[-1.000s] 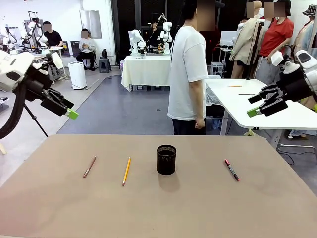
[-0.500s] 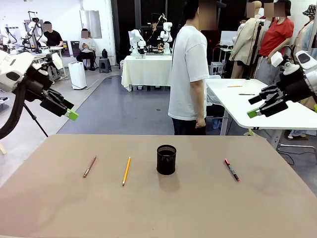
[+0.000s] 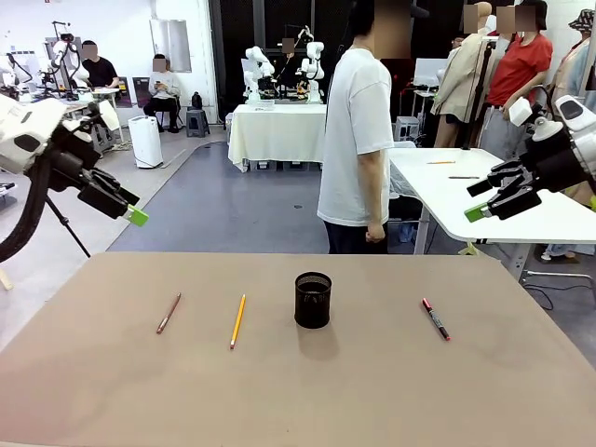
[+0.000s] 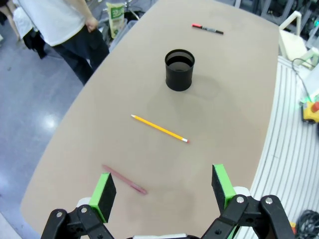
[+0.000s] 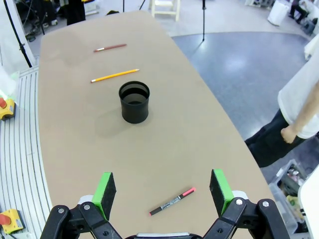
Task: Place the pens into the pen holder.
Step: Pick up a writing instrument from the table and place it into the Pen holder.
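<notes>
The left gripper [image 4: 163, 186] and right gripper [image 5: 162, 191] hover high at either side, jaws wide apart and empty; the small black mesh pen holder [image 3: 313, 300] stands mid-table, seemingly so both arms can reach it; the yellow-orange pencil [image 3: 237, 321], reddish-brown pen [image 3: 169, 313] and red-ended black pen [image 3: 436, 318] lie flat beside it, well apart, none inside.

A person [image 3: 354, 140] in a white T-shirt and dark trousers stands sideways at the far edge of the tan table [image 3: 112, 391]. Near the person, to the right, is a white table [image 3: 438, 191]. Farther back stand a cloth-covered table [image 3: 275, 135] and a white floor unit [image 3: 145, 142], near seated people [image 3: 165, 86]. A yellow box [image 5: 6, 107] with a red button sits beside the tan table.
</notes>
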{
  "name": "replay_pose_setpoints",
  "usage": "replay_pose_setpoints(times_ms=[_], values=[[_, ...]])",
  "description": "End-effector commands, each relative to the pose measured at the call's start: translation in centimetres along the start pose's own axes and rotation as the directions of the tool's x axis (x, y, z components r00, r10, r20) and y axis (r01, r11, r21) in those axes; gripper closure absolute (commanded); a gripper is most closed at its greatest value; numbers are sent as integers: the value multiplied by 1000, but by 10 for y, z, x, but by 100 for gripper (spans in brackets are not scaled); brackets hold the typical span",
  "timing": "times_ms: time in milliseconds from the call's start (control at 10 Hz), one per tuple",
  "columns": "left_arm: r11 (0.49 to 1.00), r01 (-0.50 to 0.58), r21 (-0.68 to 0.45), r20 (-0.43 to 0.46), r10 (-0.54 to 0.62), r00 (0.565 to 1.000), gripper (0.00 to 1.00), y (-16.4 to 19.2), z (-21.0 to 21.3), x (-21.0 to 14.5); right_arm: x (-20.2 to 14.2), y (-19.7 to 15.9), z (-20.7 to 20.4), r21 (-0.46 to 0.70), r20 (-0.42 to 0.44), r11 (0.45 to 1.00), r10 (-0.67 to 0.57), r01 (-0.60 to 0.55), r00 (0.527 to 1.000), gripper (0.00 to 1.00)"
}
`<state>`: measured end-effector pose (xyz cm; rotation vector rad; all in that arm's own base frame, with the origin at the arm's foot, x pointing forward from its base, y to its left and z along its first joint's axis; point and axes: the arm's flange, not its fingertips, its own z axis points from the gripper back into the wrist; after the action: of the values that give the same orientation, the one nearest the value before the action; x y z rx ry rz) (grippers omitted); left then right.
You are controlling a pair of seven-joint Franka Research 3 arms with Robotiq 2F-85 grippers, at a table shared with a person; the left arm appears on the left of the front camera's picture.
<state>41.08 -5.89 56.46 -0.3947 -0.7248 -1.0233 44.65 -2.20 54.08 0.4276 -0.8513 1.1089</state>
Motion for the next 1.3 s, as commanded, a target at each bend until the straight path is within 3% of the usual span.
replay_pose_setpoints(times_ms=[0, 200, 400, 600, 700, 800, 900, 1200], values=[[973, -209, 97, -72, 216, 974, 0, -13, -22, 26, 2, 0, 0, 2, 7, 1000, -3, 2, 1000, 0], [942, -314, 121, -188, 333, 924, 0, -14, -42, 45, 2, 0, 0, 2, 7, 1000, -3, 2, 1000, 0], [891, -373, 257, -307, 441, 843, 0, -7, -77, 44, 2, 0, 0, 2, 7, 1000, -3, 2, 1000, 0], [850, -417, 321, -358, 517, 778, 0, 6, -108, 36, 2, 0, 0, 2, 7, 1000, -3, 2, 1000, 0], [857, -405, 319, -372, 506, 778, 0, 11, -117, 31, 2, 0, 0, 2, 7, 1000, -3, 2, 1000, 0], [893, -397, 210, -393, 449, 802, 0, 9, -111, 29, 2, 0, 0, 2, 7, 1000, -3, 2, 1000, 0], [858, -403, 318, -356, 502, 788, 0, 4, -118, 21, 2, 0, 0, 2, 7, 1000, -3, 2, 1000, 0], [858, -403, 318, -356, 502, 788, 0, 4, -118, 21, 2, 0, 0, 2, 7, 1000, -3, 2, 1000, 0]])
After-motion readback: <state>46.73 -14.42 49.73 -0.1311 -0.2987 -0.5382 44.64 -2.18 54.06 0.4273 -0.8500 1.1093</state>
